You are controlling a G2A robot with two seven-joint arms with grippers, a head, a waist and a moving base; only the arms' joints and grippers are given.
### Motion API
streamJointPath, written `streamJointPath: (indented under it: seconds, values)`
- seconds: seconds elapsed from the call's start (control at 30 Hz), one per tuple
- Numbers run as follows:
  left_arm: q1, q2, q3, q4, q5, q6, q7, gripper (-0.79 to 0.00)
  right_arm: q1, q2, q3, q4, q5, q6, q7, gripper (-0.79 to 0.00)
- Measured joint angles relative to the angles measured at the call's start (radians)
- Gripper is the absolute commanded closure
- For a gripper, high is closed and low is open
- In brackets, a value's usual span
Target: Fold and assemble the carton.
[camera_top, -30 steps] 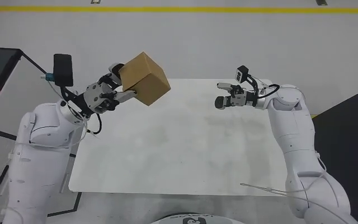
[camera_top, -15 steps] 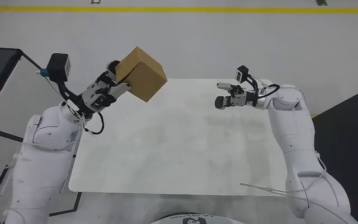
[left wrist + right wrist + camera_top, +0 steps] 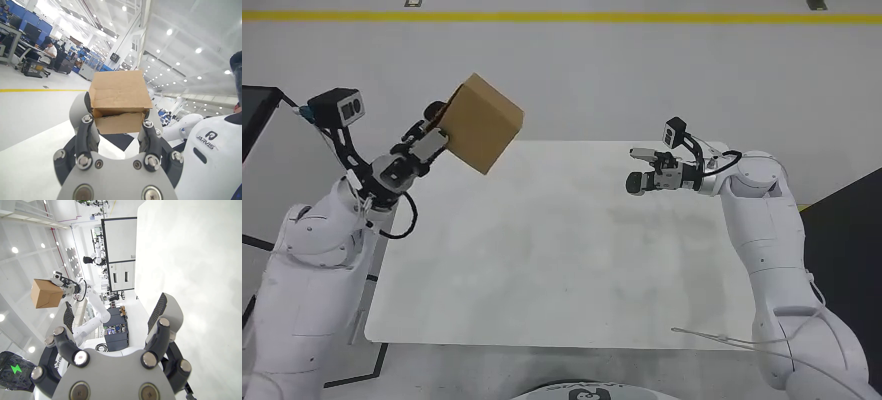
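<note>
The left gripper (image 3: 439, 130) clamps just the near end of the cardboard carton (image 3: 480, 120) jutting beyond its fingertips, so it may slip or pop a flap; the right gripper (image 3: 634, 168), well apart, gapes empty.

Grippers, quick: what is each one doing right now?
Left gripper: closed on the carton, held up in the air.
Right gripper: open, holding nothing.
</note>
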Motion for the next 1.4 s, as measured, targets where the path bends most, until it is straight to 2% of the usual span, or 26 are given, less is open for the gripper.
streamJointPath:
  seconds: [0.13, 0.27, 0.57, 0.73, 0.87, 1.17, 1.33, 1.4]
  values:
    - [0.027, 0.005, 0.002, -0.02, -0.209, 0.085, -0.135, 0.0, 0.0, 0.0, 0.0, 0.0, 0.0, 0.0, 0.0, -0.785]
    - [0.035, 0.013, -0.025, -0.018, -0.27, 0.118, -0.276, 0.0, 0.0, 0.0, 0.0, 0.0, 0.0, 0.0, 0.0, -0.785]
    - [0.04, 0.011, -0.02, -0.022, -0.278, 0.128, -0.267, 0.0, 0.0, 0.0, 0.0, 0.0, 0.0, 0.0, 0.0, -0.785]
    - [0.087, 0.005, 0.014, -0.08, -0.456, 0.288, -0.26, 0.0, 0.0, 0.0, 0.0, 0.0, 0.0, 0.0, 0.0, -0.785]
    - [0.115, 0.008, 0.011, -0.103, -0.501, 0.428, -0.277, 0.0, 0.0, 0.0, 0.0, 0.0, 0.0, 0.0, 0.0, -0.785]
    - [0.118, 0.007, 0.013, -0.11, -0.501, 0.446, -0.273, 0.0, 0.0, 0.0, 0.0, 0.0, 0.0, 0.0, 0.0, -0.785]
    - [0.154, -0.001, 0.035, -0.153, -0.667, 0.578, -0.234, 0.0, 0.0, 0.0, 0.0, 0.0, 0.0, 0.0, 0.0, -0.785]
    - [0.162, -0.004, 0.028, -0.165, -0.718, 0.599, -0.212, 0.0, 0.0, 0.0, 0.0, 0.0, 0.0, 0.0, 0.0, -0.785]
